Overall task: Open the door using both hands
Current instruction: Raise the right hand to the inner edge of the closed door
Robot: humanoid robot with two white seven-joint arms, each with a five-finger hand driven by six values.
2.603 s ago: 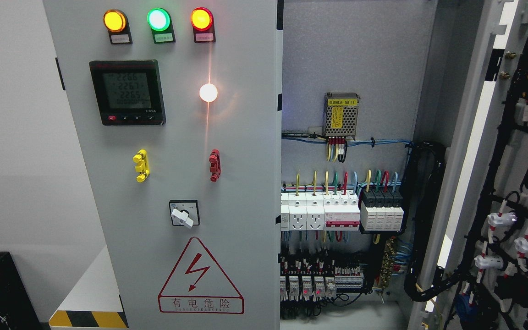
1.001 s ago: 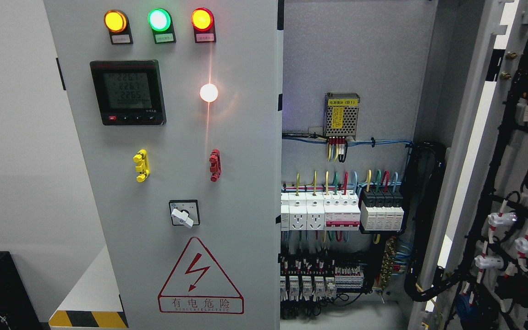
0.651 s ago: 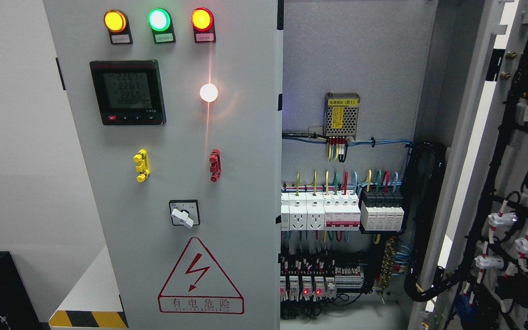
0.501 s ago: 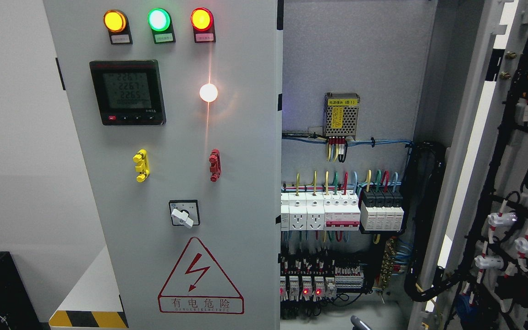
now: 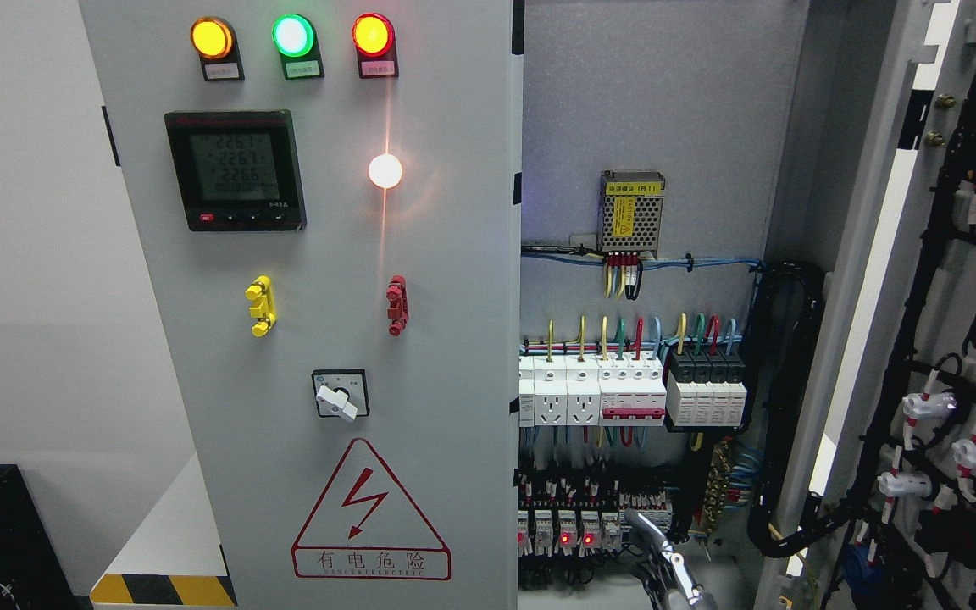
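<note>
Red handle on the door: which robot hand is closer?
Right, as far as shows. The right hand sits at the bottom edge, below and right of the red handle, apart from it. The left hand is out of view.

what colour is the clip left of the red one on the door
Yellow. The clip shows best in the head view, on the grey door.

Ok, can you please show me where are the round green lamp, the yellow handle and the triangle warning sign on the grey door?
round green lamp (image 5: 293, 35): head view, middle of its lit lens.
yellow handle (image 5: 260, 306): head view, middle of its body.
triangle warning sign (image 5: 368, 508): head view, on the red lightning bolt.
</note>
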